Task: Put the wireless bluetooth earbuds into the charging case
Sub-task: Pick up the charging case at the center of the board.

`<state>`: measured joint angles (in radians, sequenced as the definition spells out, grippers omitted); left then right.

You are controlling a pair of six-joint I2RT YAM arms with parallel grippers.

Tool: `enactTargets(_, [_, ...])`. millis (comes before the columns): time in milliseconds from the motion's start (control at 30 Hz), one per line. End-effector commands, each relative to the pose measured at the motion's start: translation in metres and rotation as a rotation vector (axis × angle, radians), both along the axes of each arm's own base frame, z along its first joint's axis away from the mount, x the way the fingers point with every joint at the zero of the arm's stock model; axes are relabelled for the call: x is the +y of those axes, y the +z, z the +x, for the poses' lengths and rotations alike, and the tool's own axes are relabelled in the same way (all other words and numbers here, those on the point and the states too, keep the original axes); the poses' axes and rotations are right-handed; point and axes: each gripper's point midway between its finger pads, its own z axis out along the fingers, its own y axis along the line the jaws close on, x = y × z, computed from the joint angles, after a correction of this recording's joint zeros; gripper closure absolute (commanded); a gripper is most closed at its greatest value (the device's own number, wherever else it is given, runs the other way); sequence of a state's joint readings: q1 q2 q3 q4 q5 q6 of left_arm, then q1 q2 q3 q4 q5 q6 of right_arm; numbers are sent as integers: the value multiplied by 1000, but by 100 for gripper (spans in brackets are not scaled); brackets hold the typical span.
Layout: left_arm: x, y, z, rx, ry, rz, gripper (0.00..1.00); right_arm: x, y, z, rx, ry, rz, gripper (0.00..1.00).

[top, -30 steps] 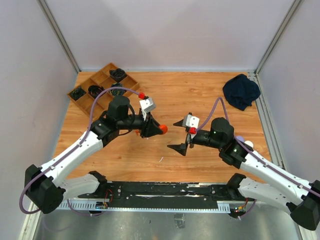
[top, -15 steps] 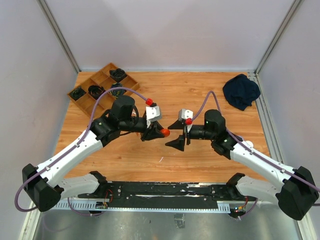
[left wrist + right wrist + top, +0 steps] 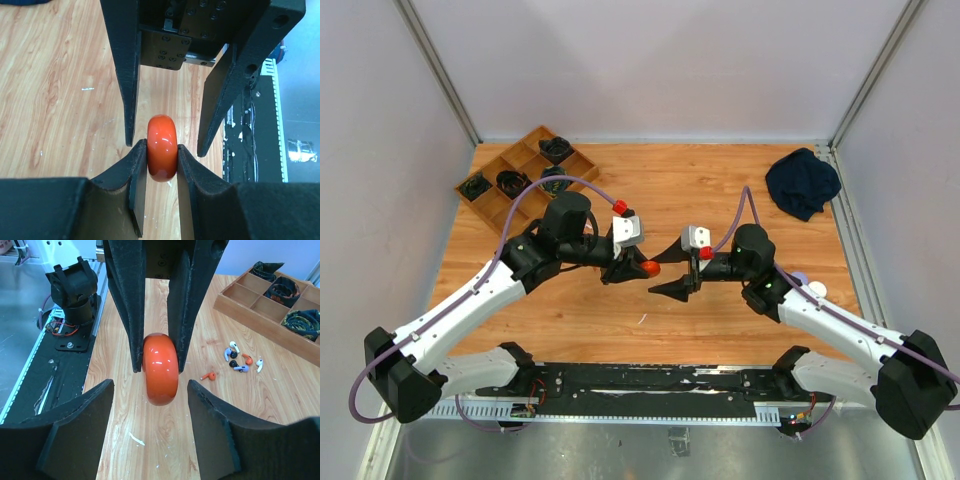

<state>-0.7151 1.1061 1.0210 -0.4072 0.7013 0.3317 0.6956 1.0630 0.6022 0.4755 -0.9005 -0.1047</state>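
Left gripper (image 3: 162,161), clenched on the orange charging case (image 3: 161,147); right gripper (image 3: 150,390), spread either side of it (no contact, I judge); earbuds (image 3: 248,360) loose near the wooden tray (image 3: 265,330); I advise closing squarely, gently.

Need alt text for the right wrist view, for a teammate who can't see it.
An orange case is pinched in the left hand, while the fingers of the open right hand flank it without touching. Beyond, several loose earbuds lie on the wooden table near a compartmented wooden tray holding dark items.
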Motion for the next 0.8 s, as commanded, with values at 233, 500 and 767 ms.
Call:
enactTargets(233, [-5,17,-11,-14,-66,-44,100,-1,10,-1,-58,21,32,54])
enactTargets(500, [-6,16,-14,-3,-80,-50,100,-1,12,-2,-55,27,43,63])
enactTargets(767, [-7,16,-15,-1,-90,-62,100,2,13,-1,-32,37,61,70])
